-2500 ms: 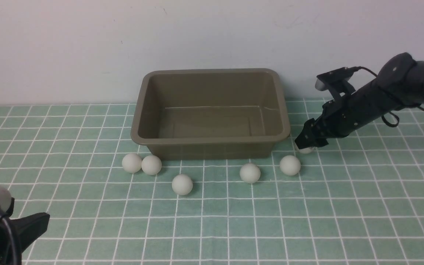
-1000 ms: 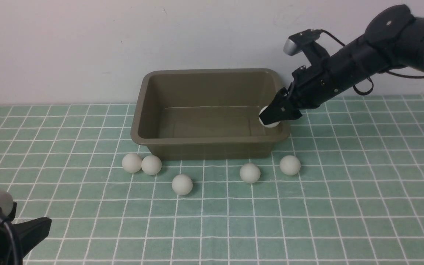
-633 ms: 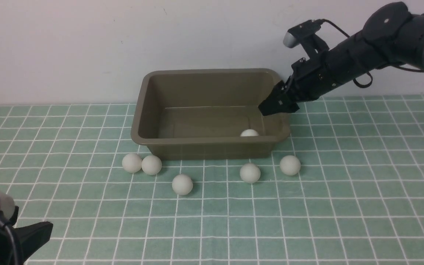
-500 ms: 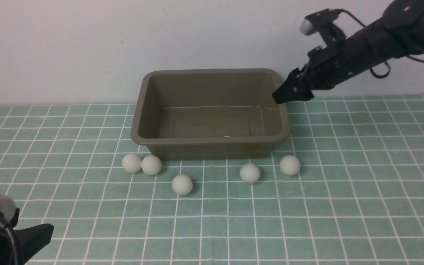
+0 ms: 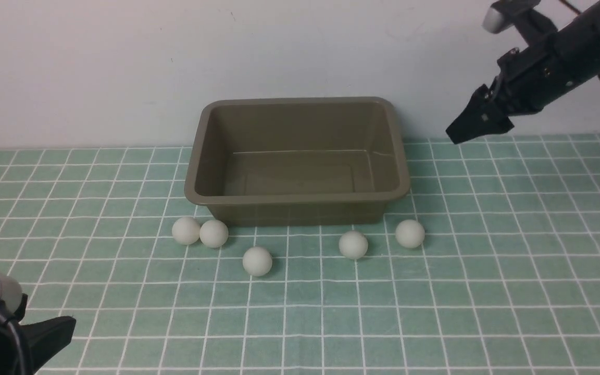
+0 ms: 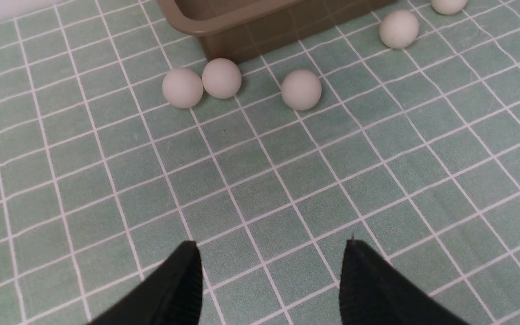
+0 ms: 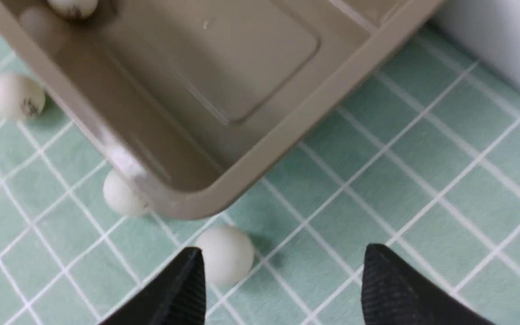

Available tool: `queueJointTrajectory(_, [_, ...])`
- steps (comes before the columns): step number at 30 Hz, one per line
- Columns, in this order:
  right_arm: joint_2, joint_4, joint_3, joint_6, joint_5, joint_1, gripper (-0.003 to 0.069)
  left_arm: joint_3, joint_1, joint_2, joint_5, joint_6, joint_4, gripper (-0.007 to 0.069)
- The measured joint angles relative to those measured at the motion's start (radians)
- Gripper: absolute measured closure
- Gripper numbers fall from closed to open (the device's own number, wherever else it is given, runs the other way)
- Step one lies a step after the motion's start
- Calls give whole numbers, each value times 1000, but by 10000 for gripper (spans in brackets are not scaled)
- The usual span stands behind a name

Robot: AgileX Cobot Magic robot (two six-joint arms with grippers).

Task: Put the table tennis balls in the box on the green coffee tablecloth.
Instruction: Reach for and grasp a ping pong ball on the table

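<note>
Plain off-white matte wall (image 5: pixel 123 62) behind fingers (image 5: pixel 473 121) of right gripper (image 5: pixel 459 133), faint scuffs, dark specks, even diffuse light, soft shadows

High at upper right, right gripper (image 5: pixel 460 133) pointing down-left, jaws apart, empty. Low in lower left corner, left gripper (image 5: pixel 45 333), jaws apart, empty.

Five white balls (image 5: pixel 257 261) before olive box (image 5: pixel 300 125) — sixth ball (image 7: pixel 72 6) inside
</note>
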Motion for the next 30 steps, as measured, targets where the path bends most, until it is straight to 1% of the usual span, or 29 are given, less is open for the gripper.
queueJointTrajectory(3, [0,-38,59,2,0,51,236,0,0,0,-1,0,0,251])
queueJointTrajectory(6, [0,-49,97,7,0,71,236,0,0,0,-1,0,0,251])
queueJointTrajectory(12, [0,-65,242,9,-110,128,236,0,0,0,-2,0,0,251])
queueJointTrajectory(15, [2,-63,296,4,-170,137,236,0,0,0,-3,0,0,251])
queueJointTrajectory(18, [15,-59,306,1,-200,137,236,0,0,0,-3,0,0,251])
queueJointTrajectory(21, [43,-29,307,-4,-223,137,236,0,0,0,-3,0,0,251])
queueJointTrajectory(30, [110,52,307,-70,-276,137,236,0,0,0,-3,0,0,251])
